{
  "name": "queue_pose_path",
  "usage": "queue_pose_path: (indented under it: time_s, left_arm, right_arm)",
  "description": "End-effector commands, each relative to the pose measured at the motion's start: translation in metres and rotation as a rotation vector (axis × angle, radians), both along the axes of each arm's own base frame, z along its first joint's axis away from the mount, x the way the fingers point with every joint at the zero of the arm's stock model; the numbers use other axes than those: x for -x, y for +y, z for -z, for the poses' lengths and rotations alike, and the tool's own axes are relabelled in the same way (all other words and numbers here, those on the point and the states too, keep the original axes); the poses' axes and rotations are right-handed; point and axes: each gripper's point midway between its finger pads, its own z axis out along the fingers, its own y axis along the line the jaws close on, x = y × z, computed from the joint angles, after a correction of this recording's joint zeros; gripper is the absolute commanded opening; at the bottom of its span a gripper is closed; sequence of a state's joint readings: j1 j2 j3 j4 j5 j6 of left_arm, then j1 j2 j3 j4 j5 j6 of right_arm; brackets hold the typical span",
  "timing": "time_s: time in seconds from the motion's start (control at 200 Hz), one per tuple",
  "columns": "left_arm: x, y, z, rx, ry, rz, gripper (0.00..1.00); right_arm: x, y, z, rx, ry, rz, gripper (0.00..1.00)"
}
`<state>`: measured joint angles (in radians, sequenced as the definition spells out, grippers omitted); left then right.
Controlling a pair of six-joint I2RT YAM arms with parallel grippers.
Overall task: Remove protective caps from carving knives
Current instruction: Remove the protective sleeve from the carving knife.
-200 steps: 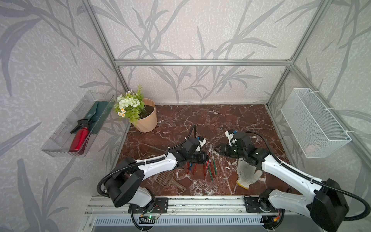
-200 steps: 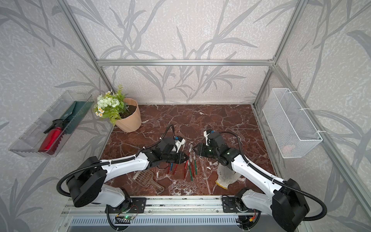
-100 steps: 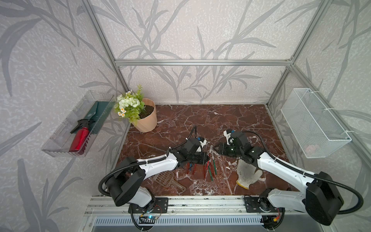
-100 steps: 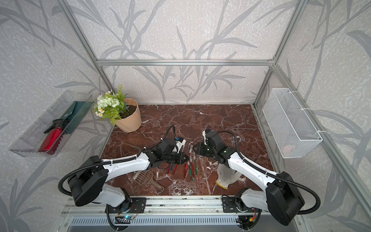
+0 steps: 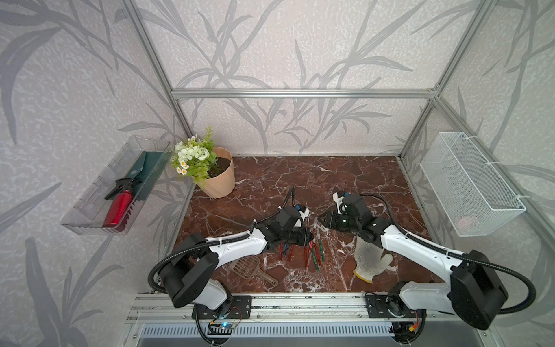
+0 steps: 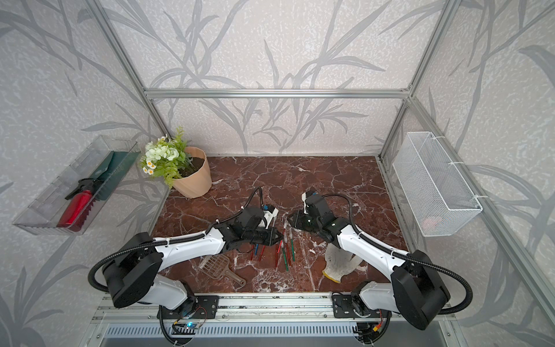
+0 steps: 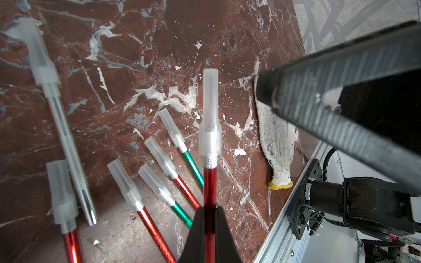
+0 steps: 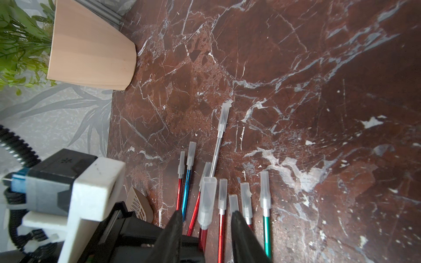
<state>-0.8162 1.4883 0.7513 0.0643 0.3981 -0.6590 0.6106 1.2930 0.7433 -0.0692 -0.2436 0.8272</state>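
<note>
Jaws: left gripper (image 7: 209, 210) clamps red knife (image 7: 209, 182); right gripper (image 8: 206, 213) parted, short of cap (image 8: 207, 195).
Handling: cap likely light, slippery; pinch wide base.

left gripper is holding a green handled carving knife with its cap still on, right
No: the carving knife clamped in the left gripper has a red handle, not green, as the left wrist view shows. Its protective cap is still on.
</note>
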Motion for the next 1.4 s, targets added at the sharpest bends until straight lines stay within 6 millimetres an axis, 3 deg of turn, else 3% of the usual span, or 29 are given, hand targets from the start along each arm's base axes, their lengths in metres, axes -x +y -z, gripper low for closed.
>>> queue_pose_path:
  time_s: [0.0,0.916,1.396]
  left_arm:
    - [-0.007,-0.010,-0.013,0.035,-0.026,-0.004,0.08]
    - [-0.009,-0.013,-0.016,0.046,-0.025,0.000,0.08]
    - [-0.007,-0.014,-0.015,0.054,-0.025,0.003,0.07]
  right_arm:
    - [-0.007,0.007,-0.008,-0.023,-0.022,0.006,0.37]
    - [-0.012,0.018,0.004,-0.040,0.013,-0.017,0.32]
    - [-0.014,0.018,0.006,-0.033,0.007,-0.010,0.22]
